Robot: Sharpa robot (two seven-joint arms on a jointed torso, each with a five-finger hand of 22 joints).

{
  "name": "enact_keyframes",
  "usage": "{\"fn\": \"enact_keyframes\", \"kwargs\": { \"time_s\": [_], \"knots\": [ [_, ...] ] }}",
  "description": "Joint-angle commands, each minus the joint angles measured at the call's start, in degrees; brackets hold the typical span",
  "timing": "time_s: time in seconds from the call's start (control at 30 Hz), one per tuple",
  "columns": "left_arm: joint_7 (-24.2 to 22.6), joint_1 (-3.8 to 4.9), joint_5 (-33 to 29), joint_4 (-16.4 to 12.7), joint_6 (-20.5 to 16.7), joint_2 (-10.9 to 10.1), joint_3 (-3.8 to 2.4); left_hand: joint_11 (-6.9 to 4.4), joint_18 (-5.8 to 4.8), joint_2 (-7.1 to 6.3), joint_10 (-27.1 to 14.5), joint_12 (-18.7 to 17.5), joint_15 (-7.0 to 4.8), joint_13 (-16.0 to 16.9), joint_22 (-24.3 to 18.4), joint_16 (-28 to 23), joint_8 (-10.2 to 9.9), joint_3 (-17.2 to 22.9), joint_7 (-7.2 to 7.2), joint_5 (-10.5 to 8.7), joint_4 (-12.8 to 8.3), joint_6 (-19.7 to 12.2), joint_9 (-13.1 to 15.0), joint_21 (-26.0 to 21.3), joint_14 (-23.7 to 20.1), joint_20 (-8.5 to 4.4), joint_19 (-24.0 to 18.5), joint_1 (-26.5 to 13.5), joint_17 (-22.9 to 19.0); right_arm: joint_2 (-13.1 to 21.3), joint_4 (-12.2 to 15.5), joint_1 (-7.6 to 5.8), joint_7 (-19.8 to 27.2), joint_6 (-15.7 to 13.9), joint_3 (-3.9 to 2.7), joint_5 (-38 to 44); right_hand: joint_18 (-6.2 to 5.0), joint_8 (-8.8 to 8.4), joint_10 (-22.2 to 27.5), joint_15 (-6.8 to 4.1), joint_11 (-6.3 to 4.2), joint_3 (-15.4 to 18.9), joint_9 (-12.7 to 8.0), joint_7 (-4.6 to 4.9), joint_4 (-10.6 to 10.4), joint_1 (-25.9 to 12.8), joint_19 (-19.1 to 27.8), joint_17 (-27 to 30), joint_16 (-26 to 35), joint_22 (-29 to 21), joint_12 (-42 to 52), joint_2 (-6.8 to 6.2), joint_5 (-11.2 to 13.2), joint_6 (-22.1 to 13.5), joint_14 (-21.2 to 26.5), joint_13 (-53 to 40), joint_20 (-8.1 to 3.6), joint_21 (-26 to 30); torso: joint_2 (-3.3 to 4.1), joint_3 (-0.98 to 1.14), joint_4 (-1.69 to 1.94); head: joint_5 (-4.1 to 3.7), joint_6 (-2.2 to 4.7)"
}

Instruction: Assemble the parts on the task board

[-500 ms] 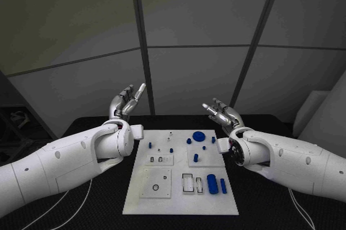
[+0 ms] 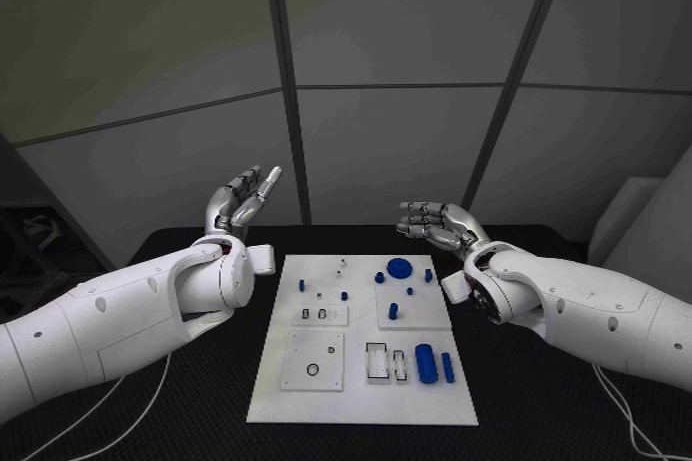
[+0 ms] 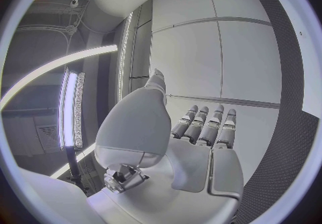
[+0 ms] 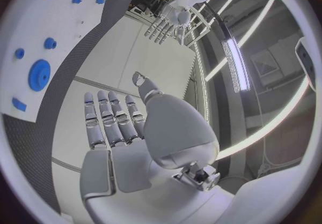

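The white task board (image 2: 361,396) lies in the middle of the black table. Blue parts stand on it: a large round disc (image 2: 400,269) at the far end, several small pegs around it, and a thick cylinder (image 2: 426,363) beside a thin one (image 2: 447,367) near the front right. My left hand (image 2: 242,203) is raised above the board's far left corner, fingers close together and slightly bent, holding nothing. My right hand (image 2: 433,223) hovers above the far right corner, empty. The right wrist view shows its fingers (image 4: 110,119) straight, with the board (image 4: 80,31) and disc (image 4: 39,74) beyond.
The board also carries raised white plates with a ring-shaped recess (image 2: 312,372) and rectangular slots (image 2: 378,363). Black table surface (image 2: 548,401) surrounds the board on both sides. Grey wall panels stand behind the table.
My right hand has turned at the wrist, so its fingers now point toward the left. My left hand has drifted slightly left. The parts on the board have not moved.
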State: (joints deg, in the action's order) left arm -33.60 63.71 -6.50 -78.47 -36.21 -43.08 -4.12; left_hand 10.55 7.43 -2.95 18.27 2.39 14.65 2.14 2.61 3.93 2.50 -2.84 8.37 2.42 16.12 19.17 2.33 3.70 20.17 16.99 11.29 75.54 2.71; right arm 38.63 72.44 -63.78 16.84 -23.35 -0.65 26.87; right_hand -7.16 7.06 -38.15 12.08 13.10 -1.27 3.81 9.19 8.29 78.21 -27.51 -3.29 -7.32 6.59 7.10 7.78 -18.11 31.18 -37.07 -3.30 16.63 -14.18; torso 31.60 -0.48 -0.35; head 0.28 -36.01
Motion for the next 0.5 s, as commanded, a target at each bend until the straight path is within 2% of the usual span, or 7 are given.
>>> {"fn": "enact_keyframes", "kwargs": {
  "time_s": [0.03, 0.1, 0.13, 0.2, 0.23, 0.37, 0.5],
  "knots": [
    [-0.3, 0.08, 1.0, -0.9, 3.7, -0.7, 0.06, 0.97, -1.71, -0.02, 2.7, 0.4, 0.45, 0.3, 0.6, 0.7, 0.4, 0.1, 3.61, 0.31, -0.5, 1.4, 0.2, 1.1, 3.2, -0.12, 2.9, 1.3, 0.2, -0.1, -0.7, -0.15, 0.2, -3.2, -0.09, 17.2, -3.28, 1.85, -15.9, -2.39, -2.07, -4.2, 0.4, 4.26, 4.8, 1.8, -10.0, -0.5, -1.9, 2.0, 0.7, -1.43, 2.2, 16.8, -16.0, -0.2, -0.24, -5.8, 0.50, -0.21, -0.14, -0.07, -0.33],
    [-0.1, 0.08, 1.3, -1.6, 4.2, -1.4, 0.09, 2.31, -1.21, -0.05, 6.0, 0.9, -0.31, 0.5, 1.5, 1.5, 0.7, 0.1, 3.89, 0.29, -0.8, 3.2, 0.3, 2.9, 6.8, -0.20, 7.6, 2.3, 0.5, 0.0, -1.1, -0.18, -0.7, -2.7, -0.11, 20.8, -3.43, 1.64, -17.6, -2.97, -2.54, -5.1, 0.2, 3.91, 5.3, 1.1, -11.3, -0.7, -2.0, 2.4, 0.2, -1.93, 2.1, 18.2, -18.2, -0.3, -0.60, -6.8, 0.63, -0.25, -0.22, -0.05, -0.50],
    [0.2, 0.07, 1.5, -2.0, 4.6, -1.8, 0.10, 2.84, -0.71, -0.16, 7.5, 1.1, -0.85, 0.6, 2.3, 2.3, 0.8, 0.3, 4.23, 0.33, -1.1, 4.2, 0.4, 4.4, 9.8, -0.28, 11.3, 2.9, 0.8, 0.0, -1.3, -0.22, -1.1, -2.6, -0.12, 22.5, -3.45, 1.52, -18.2, -3.20, -2.70, -5.4, 0.1, 3.78, 5.5, 0.8, -11.8, -0.7, -2.1, 2.5, 0.0, -2.14, 2.0, 18.7, -19.1, -0.3, -0.79, -7.2, 0.69, -0.27, -0.25, -0.01, -0.63],
    [0.5, 0.07, 2.0, -2.9, 5.3, -2.5, 0.12, 3.96, 0.34, -0.33, 13.1, 2.0, -1.72, 1.1, 3.6, 5.1, 1.4, 1.0, 5.49, 0.34, -1.5, 7.1, 0.7, 7.2, 19.5, -0.32, 18.2, 4.0, 1.8, 0.0, -1.6, -0.31, -1.8, -2.3, -0.14, 25.5, -3.51, 0.97, -19.1, -3.97, -3.01, -6.2, 0.0, 3.55, 6.1, 0.3, -13.5, -1.0, -2.7, 3.1, -0.8, -2.69, 1.4, 19.4, -22.0, -0.3, -1.52, -8.6, 0.90, -0.30, -0.38, 0.12, -0.51],
    [0.8, 0.07, 2.2, -3.3, 5.6, -2.9, 0.12, 4.15, 0.48, -0.38, 15.7, 2.6, -1.80, 1.3, 4.0, 5.4, 1.7, 1.2, 5.84, 0.29, -1.6, 8.6, 0.9, 8.1, 20.5, -0.29, 20.4, 4.2, 1.8, 0.0, -1.7, -0.37, -2.4, -2.1, -0.15, 27.3, -3.50, 0.73, -19.4, -4.34, -3.13, -6.6, 0.0, 3.47, 6.4, 0.2, -14.4, -1.2, -2.9, 3.4, -1.1, -2.96, 1.2, 19.5, -23.4, -0.3, -1.91, -9.4, 1.03, -0.35, -0.44, 0.15, -0.59],
    [1.4, 0.06, 3.2, -5.3, 6.5, -3.9, 0.13, 3.09, 1.74, -0.10, 26.3, 5.2, -3.06, 2.1, 4.7, 7.1, 2.8, 1.4, 6.64, 0.31, -2.6, 14.0, 1.3, 10.4, 24.8, -0.56, 25.7, 5.2, 2.0, -0.2, -2.1, -0.93, -5.3, -0.6, -0.17, 34.7, -3.48, 0.16, -21.2, -5.94, -4.00, -7.7, 0.0, 2.99, 7.4, -0.7, -17.3, -1.9, -4.0, 5.1, -2.0, -4.12, -0.2, 20.9, -28.5, -0.4, -3.69, -12.8, 1.41, -0.39, -0.35, 0.17, -0.90],
    [1.9, 0.06, 4.0, -7.5, 7.2, -5.0, 0.14, 1.68, 2.90, 0.41, 30.5, 7.0, -4.35, 2.1, 5.3, 8.6, 4.5, 1.0, 6.41, 0.28, -4.3, 22.2, 2.0, 12.4, 28.7, -0.69, 30.4, 6.0, 2.3, -0.5, -2.2, -1.80, -9.3, 1.9, -0.19, 42.8, -3.29, -0.17, -23.5, -7.62, -4.95, -8.4, 0.1, 2.20, 7.9, -1.4, -20.3, -3.0, -5.1, 8.6, -3.0, -5.44, -0.9, 23.1, -33.8, -0.4, -5.79, -19.0, 2.10, -0.46, -0.22, 0.07, -1.08]
  ]
}}
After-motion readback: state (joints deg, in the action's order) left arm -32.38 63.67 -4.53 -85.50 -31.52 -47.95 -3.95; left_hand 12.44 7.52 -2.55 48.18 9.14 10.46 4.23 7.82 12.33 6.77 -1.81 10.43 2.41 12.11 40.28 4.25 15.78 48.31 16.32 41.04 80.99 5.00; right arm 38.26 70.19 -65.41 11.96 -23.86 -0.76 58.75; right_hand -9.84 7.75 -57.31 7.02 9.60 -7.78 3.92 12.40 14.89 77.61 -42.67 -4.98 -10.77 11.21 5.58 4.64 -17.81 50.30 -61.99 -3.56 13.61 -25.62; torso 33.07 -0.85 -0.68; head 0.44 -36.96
